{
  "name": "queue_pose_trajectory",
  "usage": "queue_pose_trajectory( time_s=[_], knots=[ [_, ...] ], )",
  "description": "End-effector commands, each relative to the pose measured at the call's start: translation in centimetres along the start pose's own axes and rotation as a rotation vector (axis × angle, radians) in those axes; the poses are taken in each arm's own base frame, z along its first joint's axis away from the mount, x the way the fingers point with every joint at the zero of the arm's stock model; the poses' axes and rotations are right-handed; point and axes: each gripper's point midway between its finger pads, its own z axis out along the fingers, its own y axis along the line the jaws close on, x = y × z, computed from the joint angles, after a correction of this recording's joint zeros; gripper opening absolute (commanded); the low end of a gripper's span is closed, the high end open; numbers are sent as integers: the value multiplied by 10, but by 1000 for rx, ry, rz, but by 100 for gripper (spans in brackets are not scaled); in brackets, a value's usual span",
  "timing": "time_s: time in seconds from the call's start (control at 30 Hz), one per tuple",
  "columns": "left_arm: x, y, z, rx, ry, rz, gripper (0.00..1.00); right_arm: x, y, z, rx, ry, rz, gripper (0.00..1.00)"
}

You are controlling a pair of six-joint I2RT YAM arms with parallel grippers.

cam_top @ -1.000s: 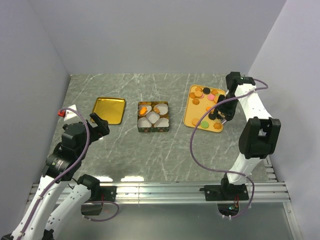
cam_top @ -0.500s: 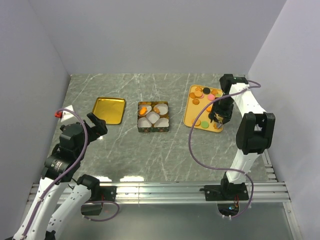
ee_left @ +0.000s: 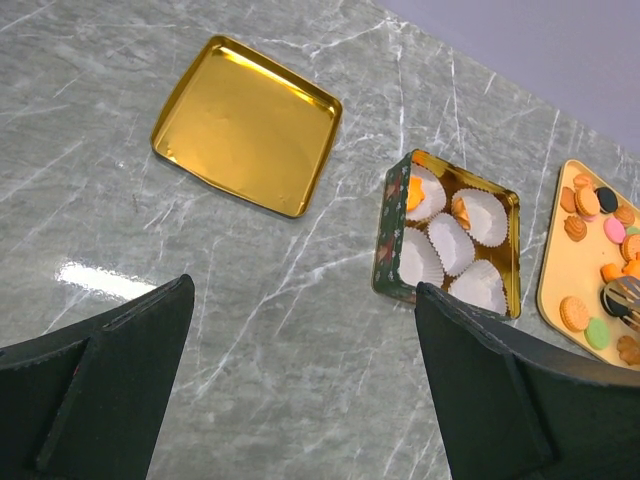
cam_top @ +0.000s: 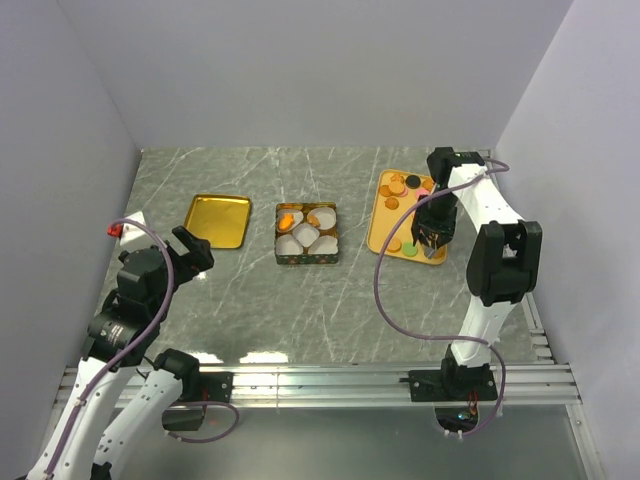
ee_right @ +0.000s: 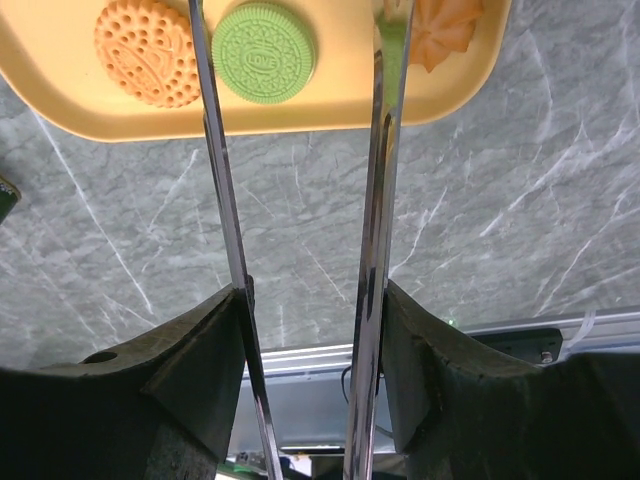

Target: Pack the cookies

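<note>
The cookies (cam_top: 404, 186) lie on a yellow tray (cam_top: 377, 236) at the right; most are orange, with some pink, green and dark ones. My right gripper (cam_top: 432, 236) hangs over the tray's near end, shut on metal tongs (ee_right: 384, 180) whose two arms are spread apart. In the right wrist view a green cookie (ee_right: 263, 52) lies between the tong arms, next to an orange cookie (ee_right: 146, 52); the tong tips are out of frame. My left gripper (ee_left: 305, 290) is open and holds nothing, over bare table at the left.
A green tin (cam_top: 307, 258) with white paper cups (ee_left: 447, 243) stands mid-table; two cups hold orange cookies (ee_left: 413, 195). Left of the tin lies its gold lid (cam_top: 219, 219). A small red and white part of my left arm shows by the left wall.
The right arm has barely moved, keeping the tongs over the near end of the tray, and the tong arms have spread a little. The left arm has barely moved.
</note>
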Motion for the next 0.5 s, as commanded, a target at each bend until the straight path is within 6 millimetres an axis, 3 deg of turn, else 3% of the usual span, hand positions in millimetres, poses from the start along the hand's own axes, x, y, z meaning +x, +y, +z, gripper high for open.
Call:
queue_pose_trajectory(
  time_s=[0.0, 0.2, 0.47],
  knots=[
    [-10, -3, -2, 17, -40, -12, 98, -2, 1, -1, 13, 3, 3, 59],
    [-10, -3, -3, 24, -46, -14, 99, 5, 1, 7, 23, 32, 1, 56],
    [-12, -4, -5, 31, -53, -16, 98, 13, 8, 8, -1, 57, -11, 44]
  ],
)
